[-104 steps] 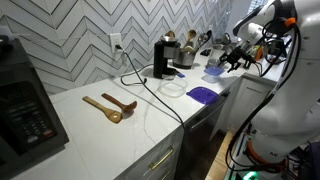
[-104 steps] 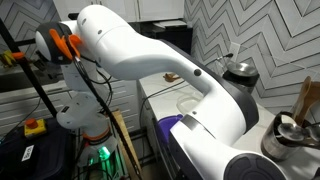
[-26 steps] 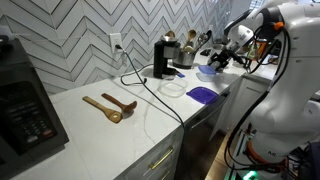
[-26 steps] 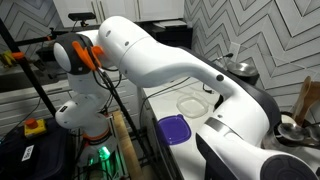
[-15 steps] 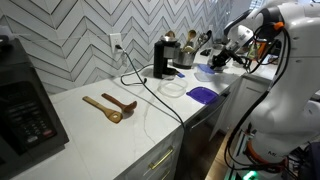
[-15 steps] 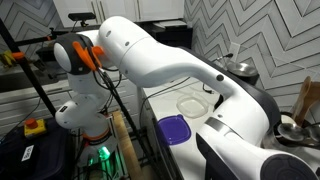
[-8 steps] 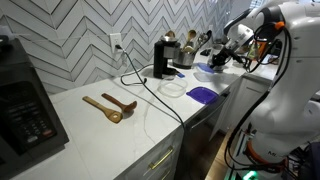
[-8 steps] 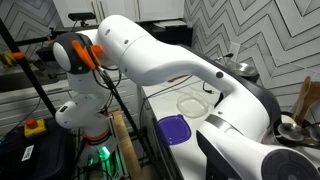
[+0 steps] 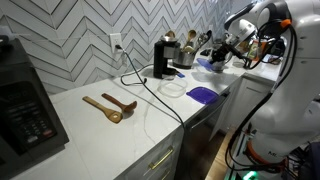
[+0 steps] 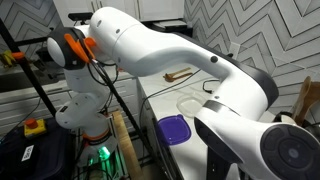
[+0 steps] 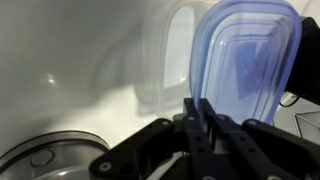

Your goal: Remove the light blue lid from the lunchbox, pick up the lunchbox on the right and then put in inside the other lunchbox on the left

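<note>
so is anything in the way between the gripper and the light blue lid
Nothing visible does. In the wrist view the gripper is shut on the edge of the light blue lid. The clear lunchbox sits beyond the lid, not between them.

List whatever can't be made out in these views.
- Wrist view: the light blue lid covers part of the clear lunchbox, which is blurred.
- Exterior view: the hand is too small to show its grip.
- Exterior view: the robot's arm hides the hand and lid.
</note>
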`<action>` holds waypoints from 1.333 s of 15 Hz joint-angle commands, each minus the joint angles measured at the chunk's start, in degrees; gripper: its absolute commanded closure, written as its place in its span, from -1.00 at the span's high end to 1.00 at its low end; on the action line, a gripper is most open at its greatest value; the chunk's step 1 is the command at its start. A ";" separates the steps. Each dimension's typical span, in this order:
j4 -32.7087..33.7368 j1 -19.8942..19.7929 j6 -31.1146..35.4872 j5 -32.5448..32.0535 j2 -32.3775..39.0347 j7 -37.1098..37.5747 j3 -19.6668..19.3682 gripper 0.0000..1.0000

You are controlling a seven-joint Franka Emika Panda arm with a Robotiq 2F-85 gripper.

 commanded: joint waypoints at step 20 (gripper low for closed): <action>-11.94 0.58 9.36 -20.82 -3.15 29.01 -9.67 -0.96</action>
